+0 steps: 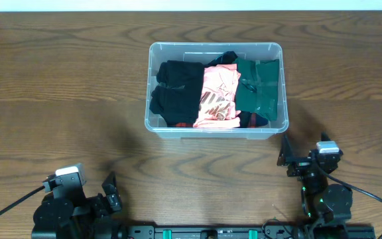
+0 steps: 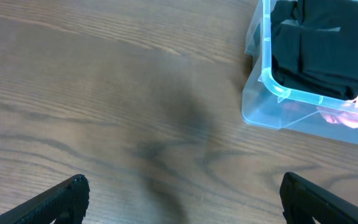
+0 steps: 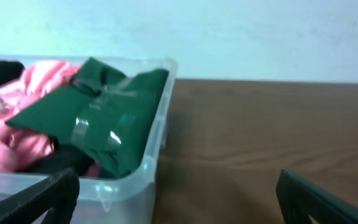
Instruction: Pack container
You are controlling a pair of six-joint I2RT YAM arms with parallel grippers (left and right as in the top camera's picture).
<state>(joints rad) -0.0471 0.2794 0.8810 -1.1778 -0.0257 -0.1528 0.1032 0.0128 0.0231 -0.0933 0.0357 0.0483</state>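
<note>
Table: a dark wood-grain table (image 1: pixel 58 79) fills the overhead view, with both arms at its near edge.
Container: the clear plastic container (image 1: pixel 215 132) stands upright at the centre of the table towards the far side, with no lid on it and well apart from the left arm but close to the right gripper.
Contents: three folded garments lie side by side inside and on top of other dark clothing in the tub. A black garment (image 1: pixel 176 93) is on the left, a pink garment (image 1: pixel 219 96) in the middle and a green garment (image 1: pixel 258 89) on the right.
Left gripper: the left gripper (image 2: pixel 182 186) is held high over bare wood, well in front and to the left of the tub, its fingers spread wide and nothing between them.
Right gripper: the right gripper (image 3: pixel 176 183) sits just beyond the tub's front right corner, its fingers also spread wide and empty.
Done: the packing looks complete or very nearly so, since all the clothing in view is already inside the tub.
Left: no loose garment or lid shows on the table, so little seems to remain beyond pulling the arms back.
</note>
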